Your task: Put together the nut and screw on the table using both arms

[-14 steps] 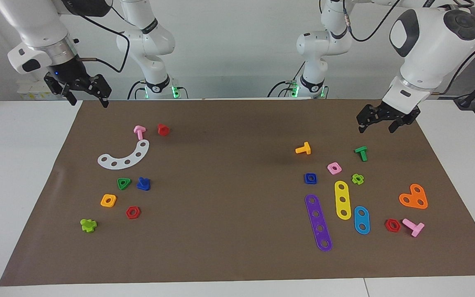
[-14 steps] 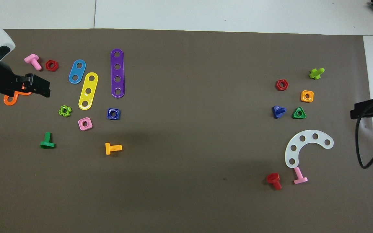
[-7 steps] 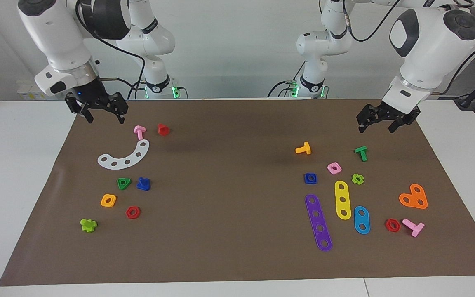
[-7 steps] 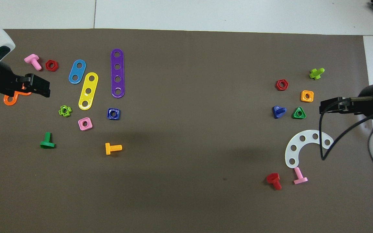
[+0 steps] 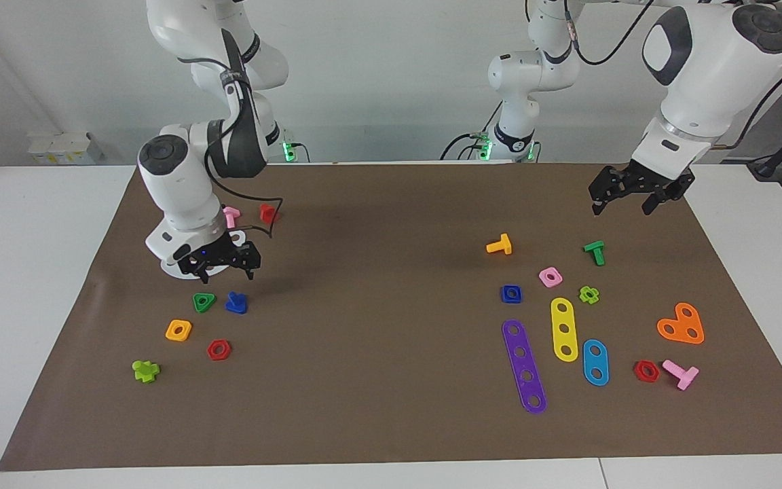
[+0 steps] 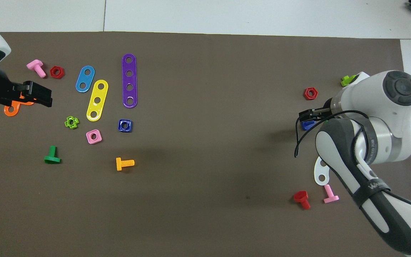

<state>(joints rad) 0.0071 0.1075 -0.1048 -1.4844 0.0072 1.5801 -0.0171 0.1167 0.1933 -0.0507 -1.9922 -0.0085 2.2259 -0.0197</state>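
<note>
The right gripper [image 5: 222,263] hung low with its jaws apart and empty, just above the dark-blue screw [image 5: 235,303], which lay on the brown mat of the surface [image 5: 377,421] right beside a green triangular nut [image 5: 203,301]. The likeliest slip was a finger catching that green nut, or nudging the screw onto its side, since the two sat so close. The dark-blue nut [image 5: 511,293] lay well apart from the screw, toward the left arm's end, beside a pink square nut [image 5: 550,276] that could be taken by mistake. The left gripper [image 5: 623,198] waited open above the mat.
</note>
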